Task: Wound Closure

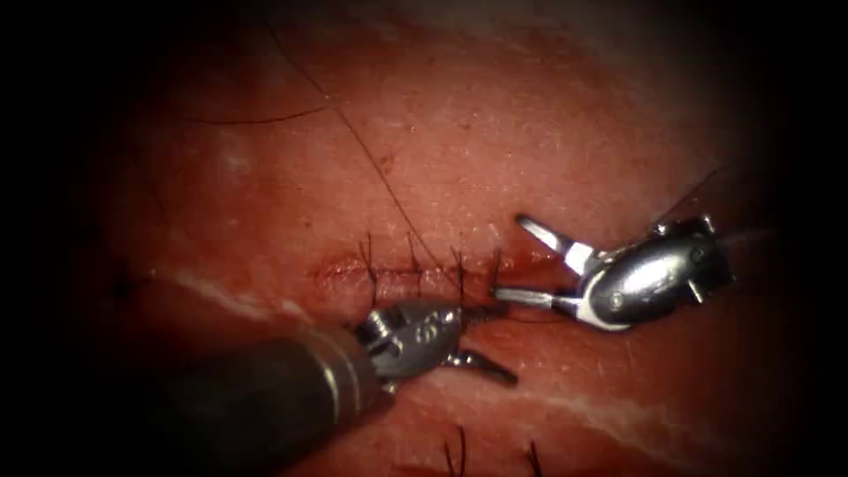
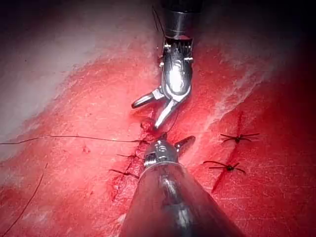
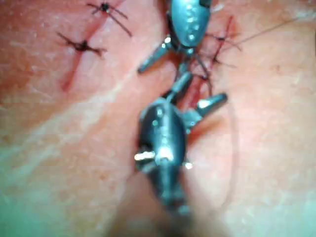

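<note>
The cut runs across the tissue, with several dark stitches over it. My left tool comes in from the lower left and stands open just below the cut's right end, nothing between its jaws. My right tool stands open at that same end, its lower jaw tip almost touching the left tool's upper jaw. A long thread runs from the upper left down to the stitch line. Where the needle lies I cannot tell. The wrist views show the left tool and the right tool tip to tip.
Two more knotted stitches with short cut ends lie on a second line beside the cut, also at the lower edge of the endoscope view. A pale fatty band crosses the tissue below the tools. Red fluid wets the cut.
</note>
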Controlling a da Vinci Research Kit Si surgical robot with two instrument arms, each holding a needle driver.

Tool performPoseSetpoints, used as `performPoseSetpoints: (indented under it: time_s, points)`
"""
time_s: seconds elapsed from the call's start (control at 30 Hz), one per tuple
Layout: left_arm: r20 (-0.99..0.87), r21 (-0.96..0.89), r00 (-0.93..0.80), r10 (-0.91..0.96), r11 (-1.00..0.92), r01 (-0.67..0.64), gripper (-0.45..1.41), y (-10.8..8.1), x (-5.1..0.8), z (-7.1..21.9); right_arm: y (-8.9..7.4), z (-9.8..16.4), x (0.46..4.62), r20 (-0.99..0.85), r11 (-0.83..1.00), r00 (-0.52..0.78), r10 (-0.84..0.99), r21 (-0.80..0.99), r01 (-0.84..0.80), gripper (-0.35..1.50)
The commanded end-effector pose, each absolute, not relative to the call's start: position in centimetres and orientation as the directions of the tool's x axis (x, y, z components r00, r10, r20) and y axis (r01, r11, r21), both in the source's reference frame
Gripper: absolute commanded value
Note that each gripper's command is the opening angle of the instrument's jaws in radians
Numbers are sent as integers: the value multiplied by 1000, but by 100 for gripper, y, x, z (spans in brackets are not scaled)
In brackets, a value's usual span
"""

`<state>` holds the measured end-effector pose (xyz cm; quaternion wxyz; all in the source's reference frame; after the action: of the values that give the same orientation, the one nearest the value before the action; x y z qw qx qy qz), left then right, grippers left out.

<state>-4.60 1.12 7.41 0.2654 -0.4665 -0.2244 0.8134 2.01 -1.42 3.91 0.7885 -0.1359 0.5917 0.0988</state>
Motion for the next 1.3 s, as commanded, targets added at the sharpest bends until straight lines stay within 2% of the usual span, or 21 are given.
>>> performPoseSetpoints:
  time_s: [0.03,0.07,0.13,0.17,0.2,0.23,0.27,0.47,0.87,1.3]
  points:
    - [-639,-615,-424,642,-757,-219,37,106,-466,747,-151,396,213,-955,947,297,-16,-109,-301,101]
    - [-639,-615,-424,642,-757,-219,37,105,-465,747,-151,396,215,-952,947,306,-20,-116,-299,98]
    - [-638,-615,-426,641,-757,-218,37,105,-465,747,-150,398,221,-940,950,336,-56,-153,-273,80]
    - [-638,-615,-426,641,-757,-218,37,105,-465,747,-150,398,221,-940,950,336,-56,-153,-273,80]
    - [-638,-615,-426,641,-757,-218,37,105,-465,747,-149,399,222,-934,951,349,-71,-169,-259,59]
    - [-638,-615,-426,641,-758,-218,37,105,-465,747,-149,399,221,-929,954,362,-81,-177,-241,26]
    - [-638,-615,-426,641,-757,-218,37,105,-465,747,-148,400,218,-918,962,387,-91,-181,-204,-31]
    - [-632,-619,-420,651,-750,-231,37,120,-465,739,-146,399,204,-910,964,391,-139,-216,-158,-35]
    - [-632,-614,-420,652,-751,-242,37,123,-464,742,-104,403,195,-946,982,272,-174,-186,-20,-35]
    - [-622,-605,-441,648,-754,-255,37,113,-460,785,-89,405,195,-961,982,207,-181,-167,86,-35]
